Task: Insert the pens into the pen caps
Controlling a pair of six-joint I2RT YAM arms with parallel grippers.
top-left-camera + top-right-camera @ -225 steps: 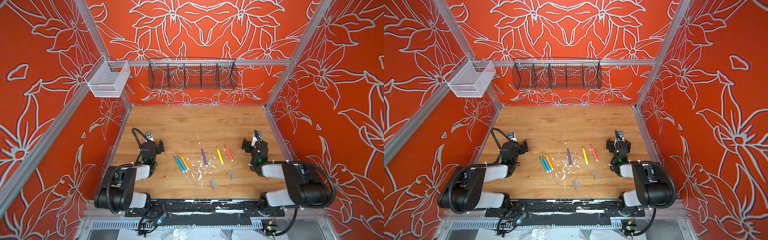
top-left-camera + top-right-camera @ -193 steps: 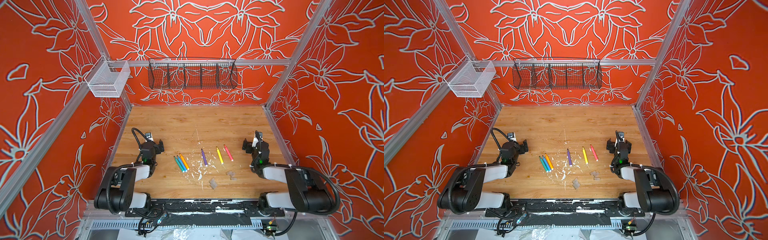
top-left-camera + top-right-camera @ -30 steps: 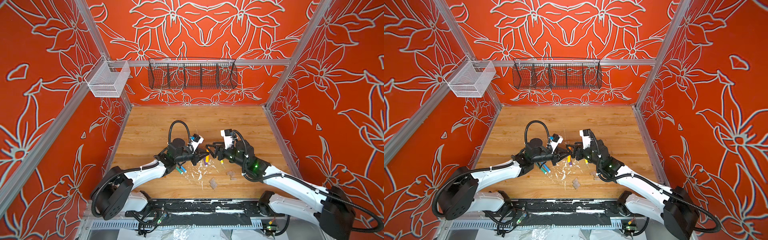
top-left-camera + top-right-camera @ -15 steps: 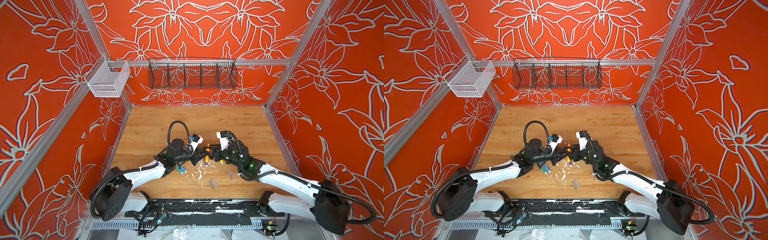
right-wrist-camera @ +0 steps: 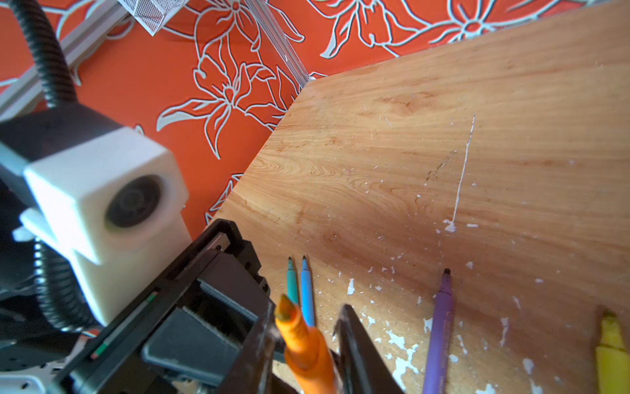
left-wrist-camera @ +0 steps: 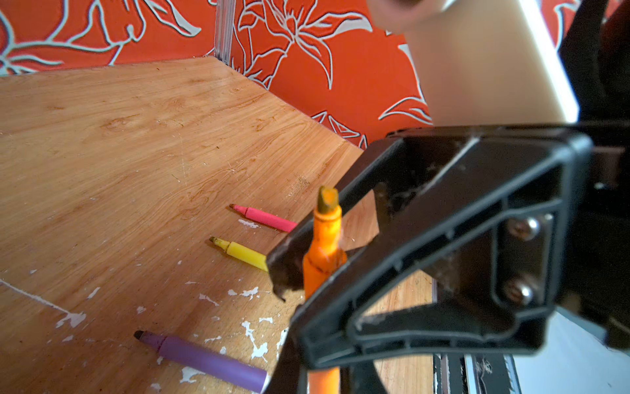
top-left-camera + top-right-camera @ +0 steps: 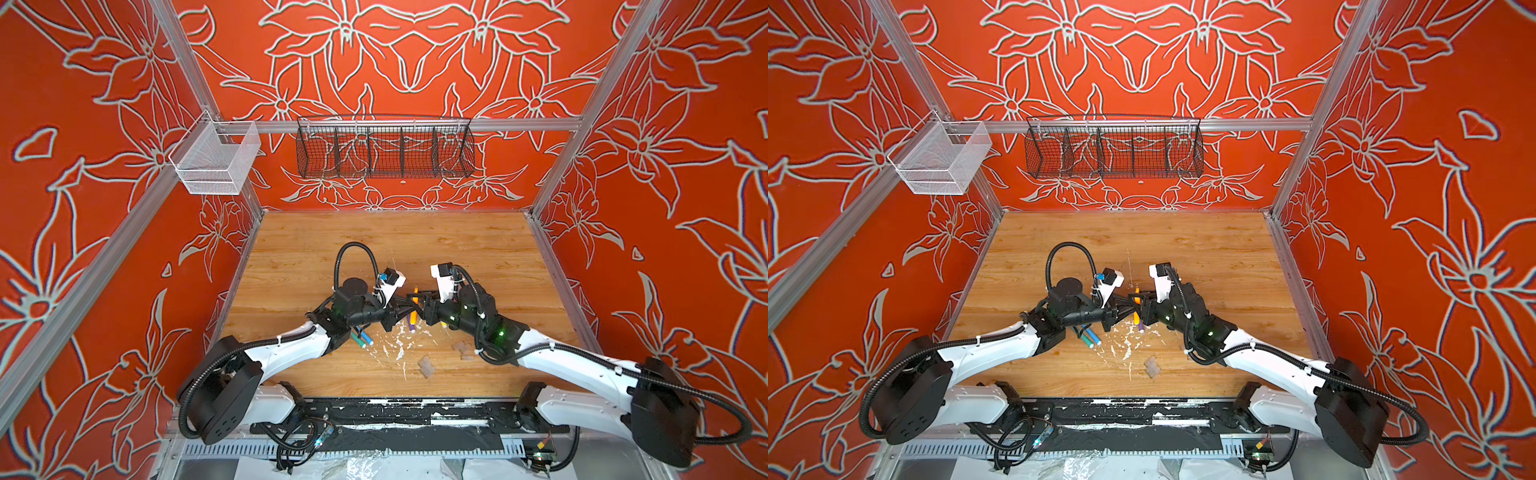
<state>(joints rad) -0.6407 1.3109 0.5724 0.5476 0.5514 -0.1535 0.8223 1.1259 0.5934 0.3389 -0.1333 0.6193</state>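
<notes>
The wooden bench (image 7: 415, 241) is scuffed, with white paint flecks (image 7: 400, 347) scattered over its near middle and a thin white line (image 5: 462, 177) running toward the far side. Left of centre a green pen (image 5: 292, 283) and a blue pen (image 5: 306, 290) lie side by side. A purple pen (image 6: 204, 358) lies at centre, then a yellow pen (image 6: 243, 254) and a pink pen (image 6: 266, 218) to its right. Clear pen caps (image 7: 462, 350) lie nearer, right of centre, with a cluster of caps nearest.

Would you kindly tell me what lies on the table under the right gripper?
The yellow pen and pink-red pen, tips showing in the left wrist view; the right gripper covers their rear ends.
</notes>
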